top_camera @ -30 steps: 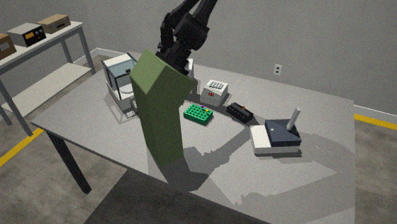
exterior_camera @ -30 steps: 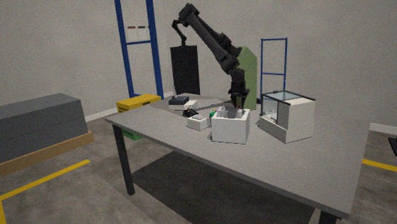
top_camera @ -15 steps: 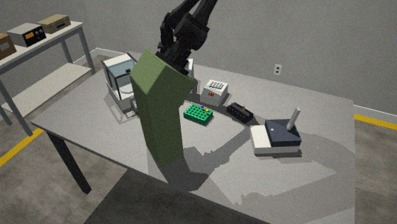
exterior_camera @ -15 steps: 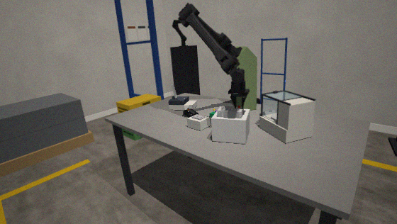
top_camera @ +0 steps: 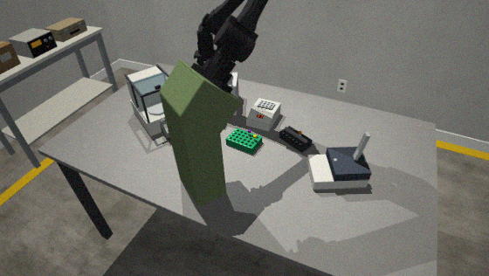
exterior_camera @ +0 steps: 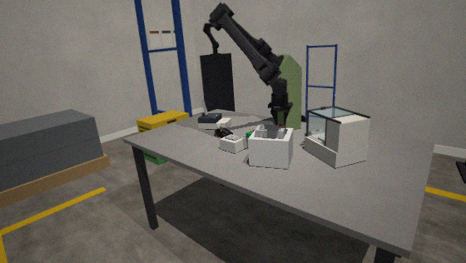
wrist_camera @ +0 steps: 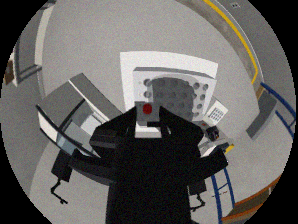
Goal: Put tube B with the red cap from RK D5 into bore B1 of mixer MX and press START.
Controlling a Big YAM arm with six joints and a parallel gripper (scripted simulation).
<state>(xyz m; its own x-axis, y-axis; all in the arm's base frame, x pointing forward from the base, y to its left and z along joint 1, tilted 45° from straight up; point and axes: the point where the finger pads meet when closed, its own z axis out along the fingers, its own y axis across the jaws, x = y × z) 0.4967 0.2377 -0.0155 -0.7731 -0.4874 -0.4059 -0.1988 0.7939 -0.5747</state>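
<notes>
The mixer (exterior_camera: 270, 153) (wrist_camera: 129, 65) stands on the bench; only a white edge of it (top_camera: 236, 80) shows past the arm in the top view. The red cap of tube B (wrist_camera: 147, 108) (exterior_camera: 280, 126) is over the leftmost column of the grey shaking block, near its front; the tube below is hidden, so its depth cannot be told. My gripper (wrist_camera: 148, 109) (exterior_camera: 280, 120) points down at the mixer. Its fingers are part open, one on each side of the red cap, with gaps visible. The START key and the lamps cannot be made out. The green rack (top_camera: 243, 141) is in front.
The balance (top_camera: 150, 127) (exterior_camera: 353, 139) stands left of the mixer. The dry block (top_camera: 262, 120) (exterior_camera: 233, 145) is close on its right, then the black magnet block (top_camera: 293, 140) with an orange cap. The spectrophotometer (top_camera: 320, 168) stands farther right with a raised lid. The rack holds purple and yellow caps.
</notes>
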